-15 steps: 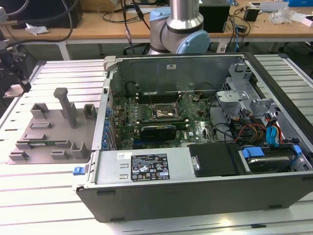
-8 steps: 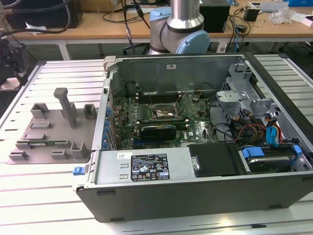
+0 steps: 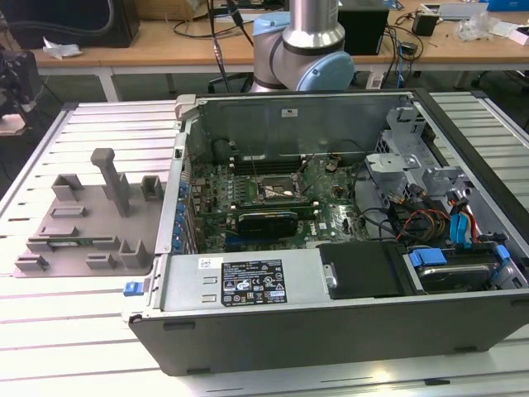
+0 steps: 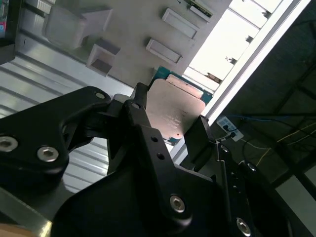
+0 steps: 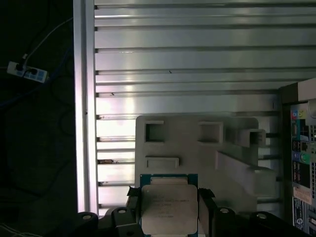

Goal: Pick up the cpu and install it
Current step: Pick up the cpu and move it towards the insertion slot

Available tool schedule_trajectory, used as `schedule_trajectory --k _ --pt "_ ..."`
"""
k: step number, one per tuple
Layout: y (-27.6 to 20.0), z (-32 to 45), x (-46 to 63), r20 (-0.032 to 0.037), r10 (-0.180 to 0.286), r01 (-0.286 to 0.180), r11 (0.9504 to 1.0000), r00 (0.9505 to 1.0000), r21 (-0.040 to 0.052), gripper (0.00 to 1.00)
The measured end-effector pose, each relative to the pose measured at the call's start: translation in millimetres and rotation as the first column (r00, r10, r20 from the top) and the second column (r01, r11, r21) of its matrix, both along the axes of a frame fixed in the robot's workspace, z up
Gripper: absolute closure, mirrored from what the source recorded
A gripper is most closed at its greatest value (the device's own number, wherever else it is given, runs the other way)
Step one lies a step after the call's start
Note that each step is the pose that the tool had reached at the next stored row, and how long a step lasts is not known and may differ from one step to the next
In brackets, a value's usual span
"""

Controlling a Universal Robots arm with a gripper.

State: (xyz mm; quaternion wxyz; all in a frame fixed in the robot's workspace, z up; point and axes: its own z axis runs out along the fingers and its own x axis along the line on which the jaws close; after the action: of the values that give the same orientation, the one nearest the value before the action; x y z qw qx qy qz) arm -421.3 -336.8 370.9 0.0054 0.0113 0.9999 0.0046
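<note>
exterior view: open dark grey metal computer case (image 3: pixel 331 322) on slatted aluminium bench (image 3: pixel 83 331). green motherboard (image 3: pixel 326 211) inside, with square black-and-metal socket frame (image 3: pixel 281 192) mid-case. grey plastic tray with upright posts (image 3: pixel 83 223) just beside the case, on the exterior view's left. grey-and-blue robot arm (image 3: pixel 306 50) at far side.

second wrist view: black two-fingered end effector (image 4: pixel 170 116) clamped on small flat square silvery cpu (image 4: pixel 175 106), over the tray (image 4: pixel 133 29).

first wrist view: cpu (image 5: pixel 168 210) gripped at two opposite edges, at the tray's (image 5: pixel 197 158) edge. bench slats (image 5: pixel 173 59) beyond.
</note>
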Motion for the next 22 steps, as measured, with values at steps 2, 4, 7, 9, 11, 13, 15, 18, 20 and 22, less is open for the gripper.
schedule_trajectory --k 2,4,7,9,11,13,15,18,20,22 --pt "0.4 4.0 0.0 0.0001 0.000 0.000 1.0000 1.0000 0.0001 0.45" --pt "0.5 4.2 0.0 0.0001 0.000 0.000 1.0000 1.0000 0.0000 0.45" --pt "0.5 4.5 0.6 -0.0003 0.000 0.000 1.0000 1.0000 -0.0002 0.45" --pt "0.5 4.3 2.7 -0.0001 0.000 0.000 1.0000 1.0000 0.0000 0.45" --pt "0.5 4.3 6.7 0.0000 0.000 0.000 1.0000 1.0000 0.0000 0.45" --pt "0.5 4.3 10.0 -0.0001 0.000 0.000 1.0000 1.0000 -0.0001 0.45" --pt "0.5 4.3 13.7 -0.0001 0.000 0.000 1.0000 1.0000 -0.0001 0.45" --pt "0.5 4.3 21.2 0.0000 0.000 0.000 1.0000 1.0000 0.0000 0.45" --pt "0.4 4.3 27.4 -0.0001 0.000 0.000 1.0000 1.0000 0.0000 0.45" --pt "0.5 4.3 31.5 -0.0001 0.000 0.000 1.0000 1.0000 0.0000 0.45"
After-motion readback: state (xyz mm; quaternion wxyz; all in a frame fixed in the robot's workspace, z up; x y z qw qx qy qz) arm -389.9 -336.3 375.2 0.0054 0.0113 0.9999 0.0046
